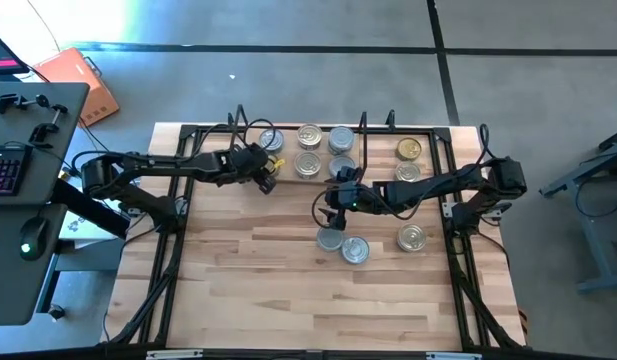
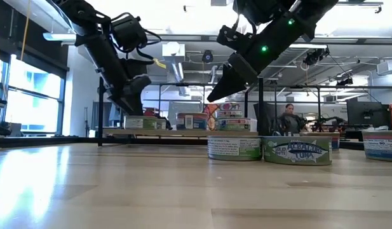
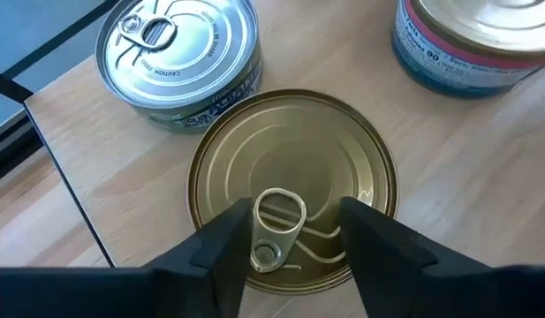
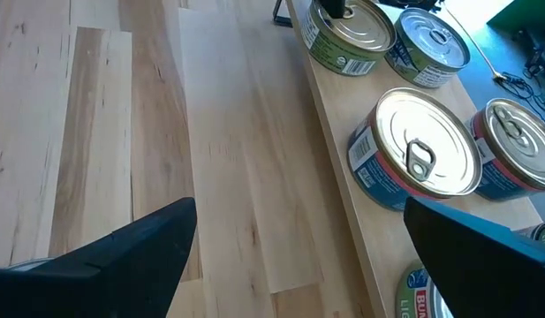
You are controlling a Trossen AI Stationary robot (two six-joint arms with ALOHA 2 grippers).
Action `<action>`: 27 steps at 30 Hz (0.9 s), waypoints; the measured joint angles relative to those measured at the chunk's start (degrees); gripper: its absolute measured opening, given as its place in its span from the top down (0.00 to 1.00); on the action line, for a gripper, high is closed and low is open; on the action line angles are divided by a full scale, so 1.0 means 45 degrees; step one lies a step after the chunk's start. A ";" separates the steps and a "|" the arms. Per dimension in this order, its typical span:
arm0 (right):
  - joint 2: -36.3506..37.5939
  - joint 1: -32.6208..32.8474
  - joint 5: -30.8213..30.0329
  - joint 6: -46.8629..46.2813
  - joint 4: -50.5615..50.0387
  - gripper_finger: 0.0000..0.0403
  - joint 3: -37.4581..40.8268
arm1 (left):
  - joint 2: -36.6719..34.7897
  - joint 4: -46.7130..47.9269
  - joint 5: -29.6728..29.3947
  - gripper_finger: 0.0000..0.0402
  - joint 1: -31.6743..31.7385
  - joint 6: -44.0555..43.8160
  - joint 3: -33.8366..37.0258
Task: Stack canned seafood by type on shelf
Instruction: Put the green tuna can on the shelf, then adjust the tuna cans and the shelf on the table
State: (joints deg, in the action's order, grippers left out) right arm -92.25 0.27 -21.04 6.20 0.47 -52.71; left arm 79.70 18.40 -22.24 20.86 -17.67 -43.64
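Hovering left gripper (image 3: pixel 291 256) partly open above gold-topped round tin (image 3: pixel 294 172) on wooden shelf board (image 3: pixel 78 124) | right gripper (image 4: pixel 298 247) wide open, empty

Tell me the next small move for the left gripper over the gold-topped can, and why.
Probably close the left gripper's fingers above the gold-topped can. Its fingers stand partly apart above the lid's pull tab, the can sits on the shelf beside a silver-topped can, so it looks placed. The right gripper hangs open over the table.
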 joint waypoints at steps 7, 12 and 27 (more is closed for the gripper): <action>0.0000 0.0000 0.0004 0.0000 0.0010 0.02 0.0000 | 0.0128 -0.0446 0.0433 0.84 0.0223 0.0278 0.0005; 0.0000 0.0000 0.0002 -0.0005 0.0010 0.02 -0.0003 | 0.0117 -0.0813 0.0368 0.98 0.0292 0.0700 -0.0005; 0.0000 0.0000 0.0005 -0.0005 0.0015 0.02 -0.0005 | 0.0130 -0.1710 0.2269 1.00 0.0277 0.0527 0.0000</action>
State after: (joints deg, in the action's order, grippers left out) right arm -92.25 0.27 -21.02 6.17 0.54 -52.73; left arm 80.29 10.70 -12.03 22.11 -15.30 -43.64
